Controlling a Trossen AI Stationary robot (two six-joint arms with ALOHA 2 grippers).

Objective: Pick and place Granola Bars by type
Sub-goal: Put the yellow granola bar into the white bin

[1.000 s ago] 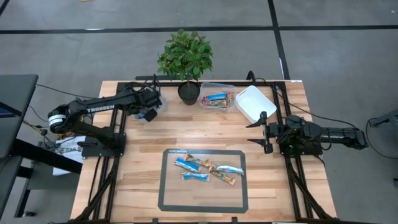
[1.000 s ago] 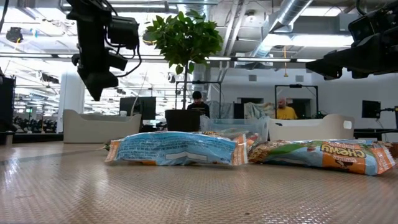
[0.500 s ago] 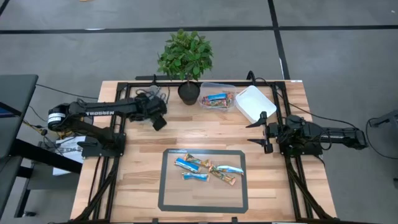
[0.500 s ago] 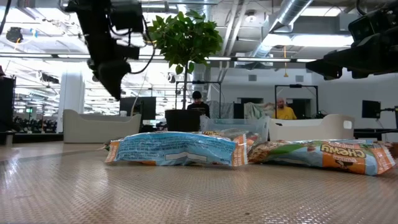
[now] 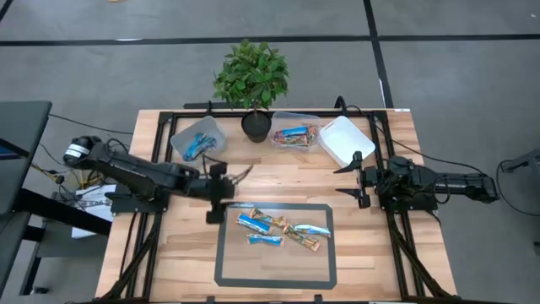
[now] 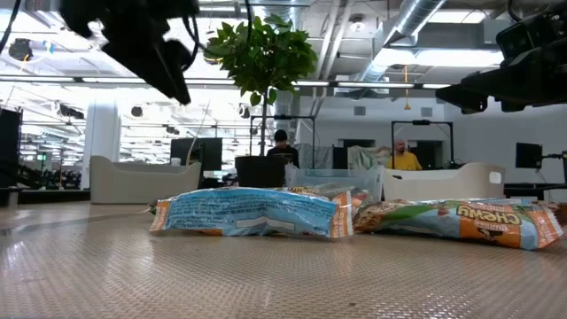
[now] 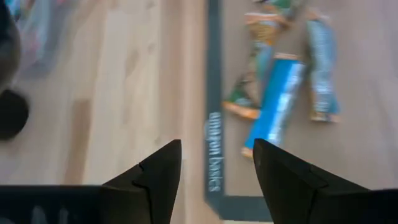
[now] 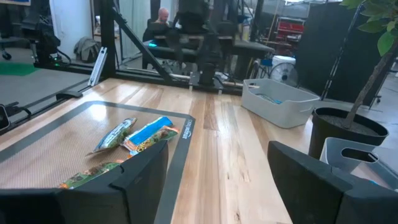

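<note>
Several granola bars lie flat in a loose cluster on the dark mat (image 5: pixel 274 274): blue bars (image 5: pixel 253 223) and red/green multicoloured ones (image 5: pixel 300 240). In the low view a blue bar (image 6: pixel 248 213) and a multicoloured bar (image 6: pixel 461 221) lie side by side. My left gripper (image 5: pixel 229 194) is open and empty above the mat's far left corner; its wrist view (image 7: pixel 214 168) looks down on a blue bar (image 7: pixel 280 102) just ahead. My right gripper (image 5: pixel 348 179) is open and empty, waiting at the table's right side.
Three bins stand along the far edge: a clear one (image 5: pixel 198 138) holding blue bars, a clear one (image 5: pixel 295 135) holding multicoloured bars, and a white one (image 5: pixel 344 139). A potted plant (image 5: pixel 251 80) stands between the clear bins. People sit in the room behind (image 6: pixel 407 158).
My left gripper has swung from over the far-left clear bin toward the table's near edge and to the right, ending over the mat's far left corner. The bars on the mat have not moved.
</note>
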